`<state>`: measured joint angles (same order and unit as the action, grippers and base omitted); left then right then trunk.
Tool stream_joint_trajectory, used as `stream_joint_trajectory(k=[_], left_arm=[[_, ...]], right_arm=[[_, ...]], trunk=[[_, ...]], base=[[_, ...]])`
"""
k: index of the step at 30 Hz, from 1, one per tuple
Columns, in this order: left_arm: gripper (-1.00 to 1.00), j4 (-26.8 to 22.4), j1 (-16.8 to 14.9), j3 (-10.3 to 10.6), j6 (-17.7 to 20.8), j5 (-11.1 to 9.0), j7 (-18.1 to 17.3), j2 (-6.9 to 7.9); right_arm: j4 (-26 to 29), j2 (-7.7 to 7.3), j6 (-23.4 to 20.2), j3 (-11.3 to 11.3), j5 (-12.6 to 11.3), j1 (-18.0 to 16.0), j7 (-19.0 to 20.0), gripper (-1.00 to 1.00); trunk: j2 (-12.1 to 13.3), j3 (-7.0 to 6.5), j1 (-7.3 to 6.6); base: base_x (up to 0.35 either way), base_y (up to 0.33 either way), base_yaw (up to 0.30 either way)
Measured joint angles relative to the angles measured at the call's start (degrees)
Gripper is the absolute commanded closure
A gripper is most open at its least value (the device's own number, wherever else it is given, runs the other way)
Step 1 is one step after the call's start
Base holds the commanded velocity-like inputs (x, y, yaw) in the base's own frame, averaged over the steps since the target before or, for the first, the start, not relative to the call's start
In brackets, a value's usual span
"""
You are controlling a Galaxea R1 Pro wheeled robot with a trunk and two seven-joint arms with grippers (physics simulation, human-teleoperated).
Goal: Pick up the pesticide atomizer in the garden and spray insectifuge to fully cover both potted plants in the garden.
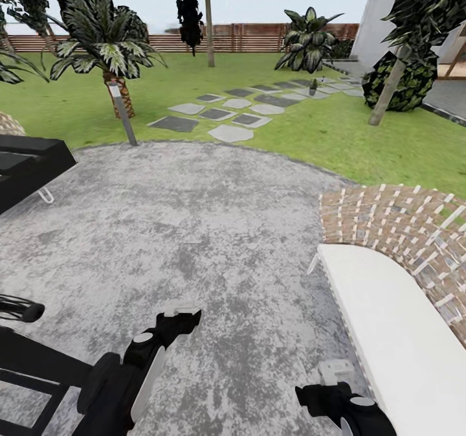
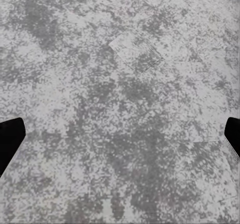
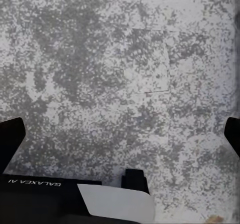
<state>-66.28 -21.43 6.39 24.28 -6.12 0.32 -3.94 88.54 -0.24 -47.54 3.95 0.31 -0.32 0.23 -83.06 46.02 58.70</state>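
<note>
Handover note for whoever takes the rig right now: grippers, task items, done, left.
Left gripper: open, empty, over the grey paving.
Right gripper: open, empty, over the same paving; white bench at its right.
Task things: a small pot with something slim beside it stands far off on the stepping stones near; too small to tell what they are. No atomizer identifiable.
Done: nothing picked up, nothing sprayed.
Left: drive across the lawn along the stones, find the atomizer, grasp it, spray both plants.
</note>
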Motion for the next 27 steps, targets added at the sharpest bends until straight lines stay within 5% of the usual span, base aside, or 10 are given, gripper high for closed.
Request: stream_joint_trajectory(k=[27], left_arm=[[-1.00, 0.00, 0.00, -0.03, 0.00, 0.00, 0.00, 0.00]], right_arm=[[0.00, 0.00, 0.00, -0.04, 0.00, 0.00, -0.07, -1.00]], trunk=[[0.00, 0.22, 0.00]], base=[[0.298, -0.136, 0.062]])
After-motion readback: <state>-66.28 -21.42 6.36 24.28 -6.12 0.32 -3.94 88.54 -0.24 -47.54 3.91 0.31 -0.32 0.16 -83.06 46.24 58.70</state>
